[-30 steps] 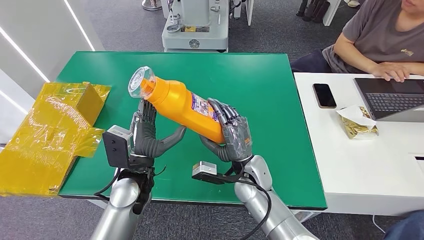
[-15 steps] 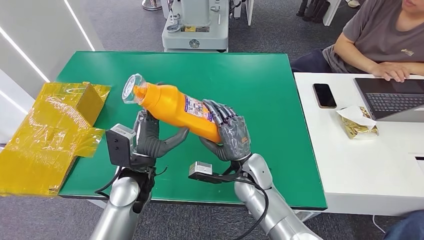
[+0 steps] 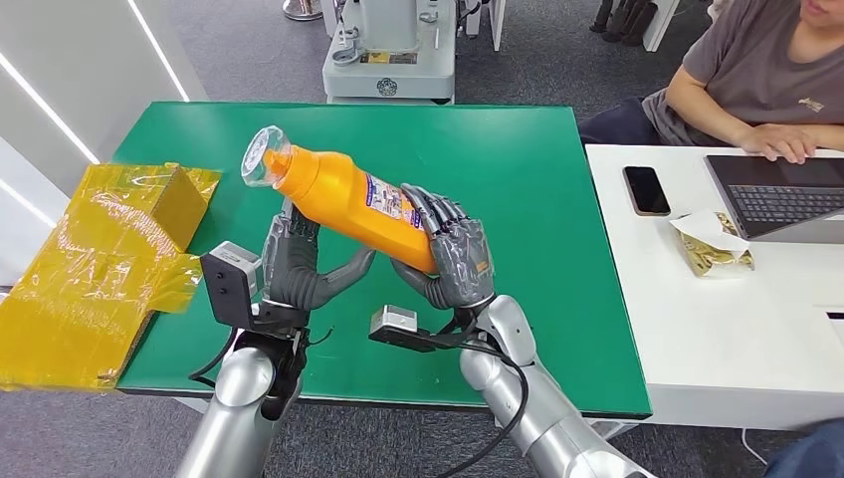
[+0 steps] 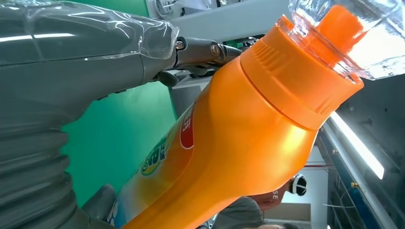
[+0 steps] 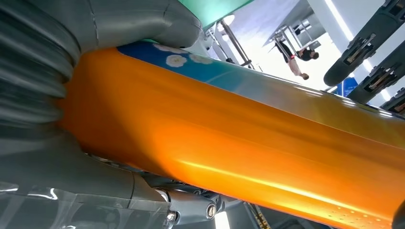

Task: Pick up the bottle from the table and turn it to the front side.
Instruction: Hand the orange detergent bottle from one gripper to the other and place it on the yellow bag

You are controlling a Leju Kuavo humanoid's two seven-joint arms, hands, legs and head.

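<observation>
An orange bottle (image 3: pixel 343 194) with a clear cap (image 3: pixel 261 161) hangs tilted above the green table (image 3: pixel 527 159), cap toward the far left. Its printed label (image 3: pixel 390 204) faces up. My right hand (image 3: pixel 453 261) grips the bottle's base end, fingers wrapped over the top and thumb underneath. My left hand (image 3: pixel 297 269) stands below the neck end with fingers upright and thumb spread, fingertips close by the bottle's shoulder. The left wrist view shows the bottle (image 4: pixel 239 133) near one dark finger (image 4: pixel 200 50). In the right wrist view the orange body (image 5: pixel 239 143) lies across the palm.
A yellow film-wrapped box (image 3: pixel 100 259) sits at the table's left edge. To the right stands a white desk (image 3: pixel 717 329) with a phone (image 3: pixel 645 189), a laptop (image 3: pixel 786 194) and a snack packet (image 3: pixel 712 244); a person (image 3: pixel 756 70) sits there. A grey machine (image 3: pixel 390 50) stands behind the table.
My right hand has carried the bottle slightly left, and the cap end has swung further left. The left hand has stayed under the neck, shifting only a little.
</observation>
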